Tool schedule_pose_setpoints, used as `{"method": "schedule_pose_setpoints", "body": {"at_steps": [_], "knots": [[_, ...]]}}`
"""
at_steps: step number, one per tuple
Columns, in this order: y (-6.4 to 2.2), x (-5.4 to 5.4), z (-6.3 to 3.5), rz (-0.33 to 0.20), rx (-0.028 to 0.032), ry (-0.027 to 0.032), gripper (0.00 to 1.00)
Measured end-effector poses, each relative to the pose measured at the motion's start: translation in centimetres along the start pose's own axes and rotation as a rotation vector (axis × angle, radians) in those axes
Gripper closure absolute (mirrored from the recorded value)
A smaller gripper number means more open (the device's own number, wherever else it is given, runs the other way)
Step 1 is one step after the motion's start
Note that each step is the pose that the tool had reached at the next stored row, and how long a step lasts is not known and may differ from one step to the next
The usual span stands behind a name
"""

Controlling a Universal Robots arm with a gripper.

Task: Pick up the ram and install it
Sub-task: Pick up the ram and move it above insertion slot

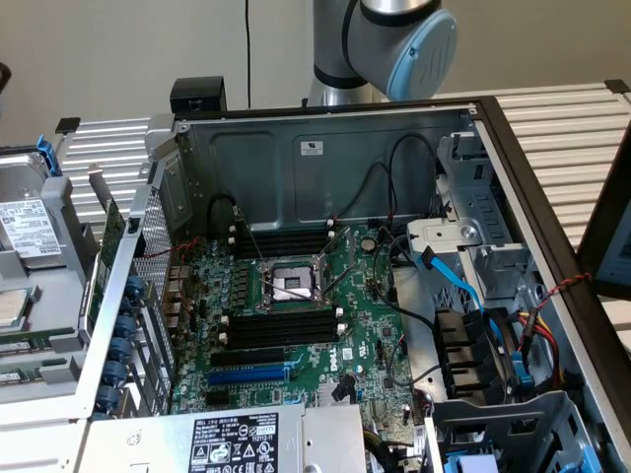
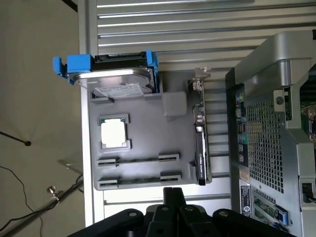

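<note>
Ram (image 2: 139,179) on edge in the tray (image 2: 148,133) — seemingly light, stiff, fragile; hold by its long faces. Jaws together, empty.

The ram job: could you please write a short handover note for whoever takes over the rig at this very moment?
The gripper hangs over the grey tray, near the ram holders, with nothing seen in it.
The ram sits on edge in the tray, beside the computer case; a second similar stick lies next to it.
The memory slots on the motherboard are empty.
Done: nothing yet.
Left: both the pick-up and the install.
</note>
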State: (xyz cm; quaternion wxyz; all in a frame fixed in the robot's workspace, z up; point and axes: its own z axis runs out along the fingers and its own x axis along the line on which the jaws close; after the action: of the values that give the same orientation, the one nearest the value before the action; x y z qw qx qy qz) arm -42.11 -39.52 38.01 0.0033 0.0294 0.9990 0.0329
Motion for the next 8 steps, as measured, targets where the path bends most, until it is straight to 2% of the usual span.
{"method": "schedule_pose_setpoints", "body": {"at_steps": [5,8], "knots": [[-0.01,0.01,0.14,-0.091,-0.0005,0.0054,0.90],[-0.02,0.01,0.25,-0.144,-0.0061,0.0090,0.90]]}}
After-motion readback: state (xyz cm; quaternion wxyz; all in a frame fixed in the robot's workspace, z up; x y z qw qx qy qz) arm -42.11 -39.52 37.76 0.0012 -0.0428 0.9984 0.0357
